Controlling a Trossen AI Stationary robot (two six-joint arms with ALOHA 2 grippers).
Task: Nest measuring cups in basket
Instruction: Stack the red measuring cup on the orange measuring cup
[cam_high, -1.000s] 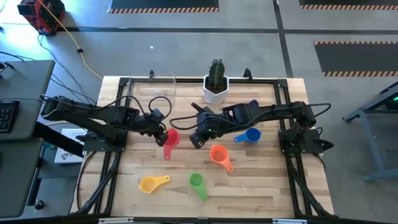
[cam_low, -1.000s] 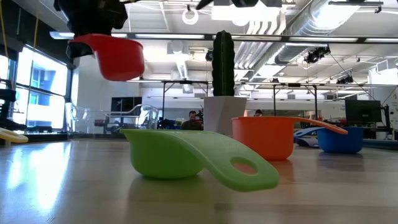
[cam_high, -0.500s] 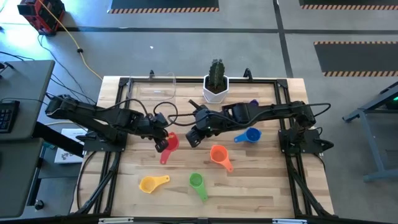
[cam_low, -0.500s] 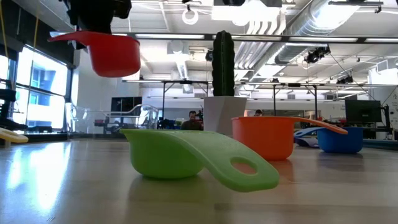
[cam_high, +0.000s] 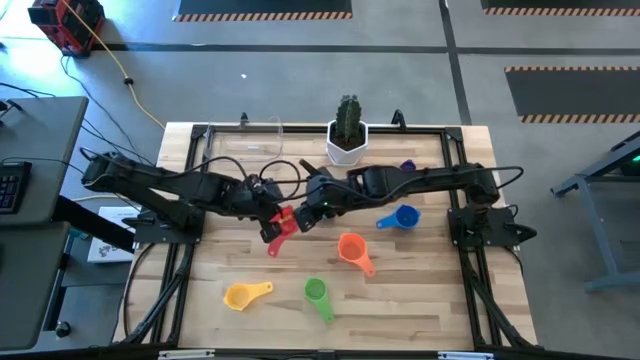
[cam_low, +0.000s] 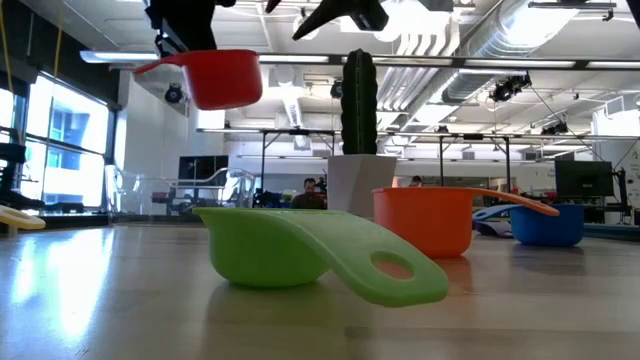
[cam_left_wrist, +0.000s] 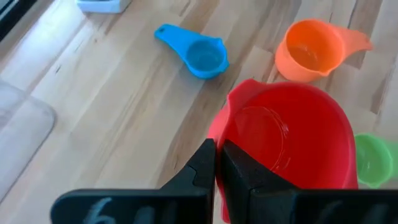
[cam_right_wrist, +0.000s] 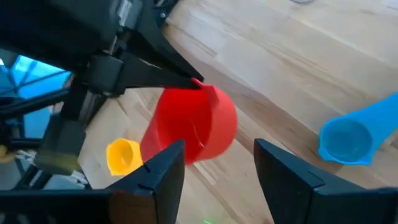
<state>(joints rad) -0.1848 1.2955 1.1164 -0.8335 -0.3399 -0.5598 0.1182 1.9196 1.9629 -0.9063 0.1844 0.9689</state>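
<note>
Red cup: you have the red measuring cup (cam_high: 283, 221) lifted clear of the table (cam_high: 420, 290), near its middle; the low view shows it hanging in the air, bowl upright (cam_low: 222, 76).
Left gripper: your left gripper (cam_left_wrist: 216, 163) is clamped on the red cup's rim by the handle, fingers pressed together on it.
Right gripper: your right gripper (cam_right_wrist: 219, 163) sits just at 3 o'clock of the red cup, fingers spread apart and holding nothing, the cup in front of the gap.
Orange cup: the orange cup (cam_high: 352, 250) rests on the table at about 4 o'clock from the red one, near it.
Light blue cup: the light blue cup (cam_high: 400, 218) lies close by, under the right gripper.
Green cup: the green cup (cam_high: 317, 294) lies at about 5 o'clock, toward the front edge.
Yellow cup: the yellow cup (cam_high: 245, 294) lies at about 7 o'clock, near the front edge.
Purple cup: you can see only a sliver of purple (cam_high: 406, 167) at about 2 o'clock, mostly hidden by the right arm.
Basket: the clear basket (cam_high: 252, 136) stands at 11 o'clock, at the table's back edge, well apart from the cups.
Cactus pot: the white pot with the cactus (cam_high: 347, 131) stands at 1 o'clock, at the back edge.
</note>
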